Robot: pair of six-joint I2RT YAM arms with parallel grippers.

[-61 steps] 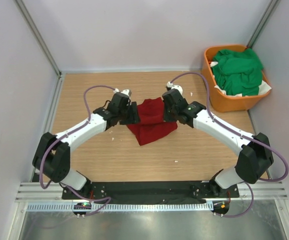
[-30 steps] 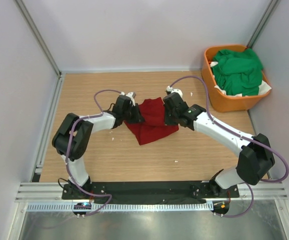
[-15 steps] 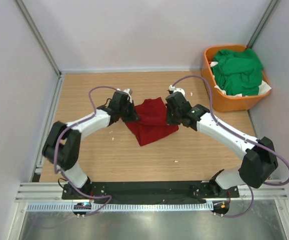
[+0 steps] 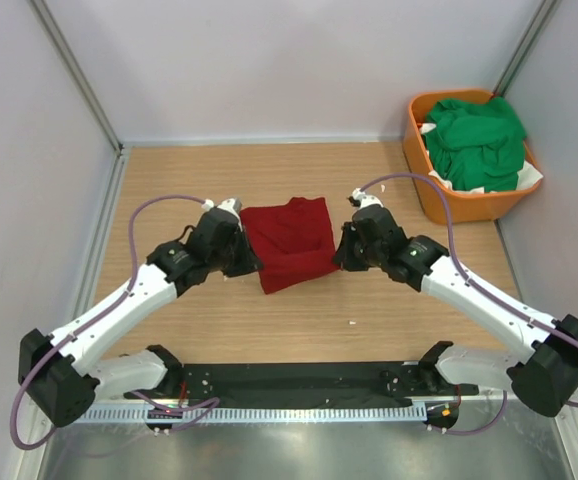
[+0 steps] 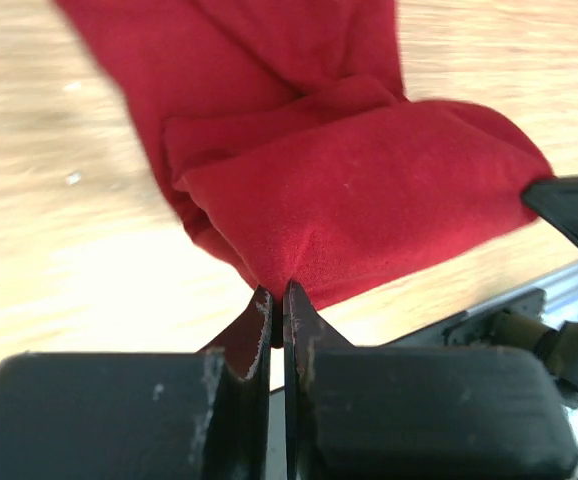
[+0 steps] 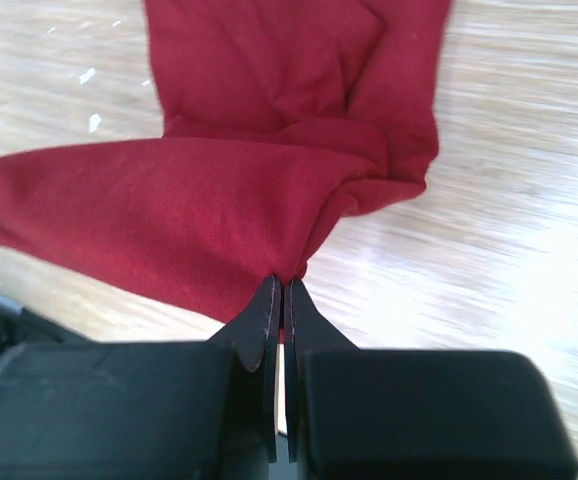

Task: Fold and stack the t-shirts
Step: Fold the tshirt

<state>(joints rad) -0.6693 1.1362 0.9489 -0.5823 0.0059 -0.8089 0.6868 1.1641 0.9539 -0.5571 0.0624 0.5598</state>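
Dark red cotton, the t-shirt (image 4: 287,240) lies in a rough, partly folded rectangle on the wooden table (image 4: 269,320), well to the left of the orange basket (image 4: 459,208) and a little nearer the arm bases than it. We see several layers bunched, with loose creases running across the top.

The right gripper (image 6: 278,290) holds the shirt's edge on the side facing the basket, its jaws pressed shut on a small tuck of cloth. The left gripper (image 5: 276,300) does the same on the side away from the basket, also clamped on a thin pinch of red fabric. The bright green t-shirts (image 4: 474,140) sit heaped inside the basket, untouched.

We judge the step in hand to be a fold carried by both arms at once. To do it well, we would move the two grippers at an equal pace and height, with the edge between them lightly taut so the creases pull out rather than set in. Both pinches look shallow, so a sharp tug could slip the cloth free. We would let go only once the carried edge rests square on the layer beneath.
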